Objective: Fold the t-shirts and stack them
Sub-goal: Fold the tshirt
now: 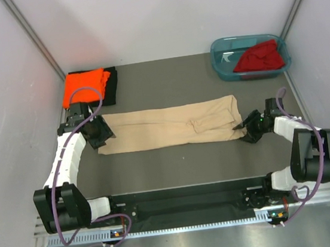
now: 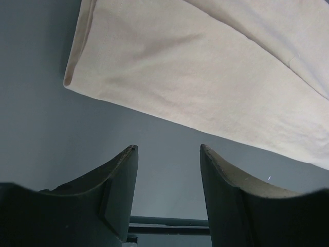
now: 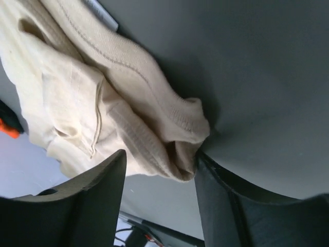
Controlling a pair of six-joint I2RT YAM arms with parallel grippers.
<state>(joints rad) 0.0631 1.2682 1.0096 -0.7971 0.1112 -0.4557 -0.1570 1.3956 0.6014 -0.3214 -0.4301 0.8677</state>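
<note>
Presently, item 1: left gripper [image 2: 167, 149], 2 fingers spread with nothing between them, raised over the table [image 2: 41, 128] just short of the hem end of the beige t-shirt [image 2: 205, 77]. The cloth's edge lies directly ahead of the fingertips, apart from them. Item 2: right gripper [image 3: 159, 154], 2 fingers likewise spread, standing around the bunched collar end of the same shirt; the cloth lies in the gap and touches 1 finger [image 3: 221, 190] but is not pinched. Placement, as judged: 1 gripper at each short end of a shirt already narrowed into a long strip, sides turned in, suits taking both ends for the next fold, end to end. Outward from the left gripper, beyond it toward the back wall: orange t-shirt [image 1: 85, 85], folded, lying on a black t-shirt [image 1: 112, 85], also folded; this looks to be the stack the beige one is to join. Outward from the right gripper, beyond it in the far corner: teal tub [image 1: 219, 53] holding a dark red t-shirt [image 1: 259, 57], crumpled and unfolded, presumably waiting its turn. Count: 2 grippers; 4 t-shirts (1 beige, 1 orange, 1 black, 1 dark red), of which 2 stacked, 1 in work, 1 untouched; 1 tub; 1 table.
</note>
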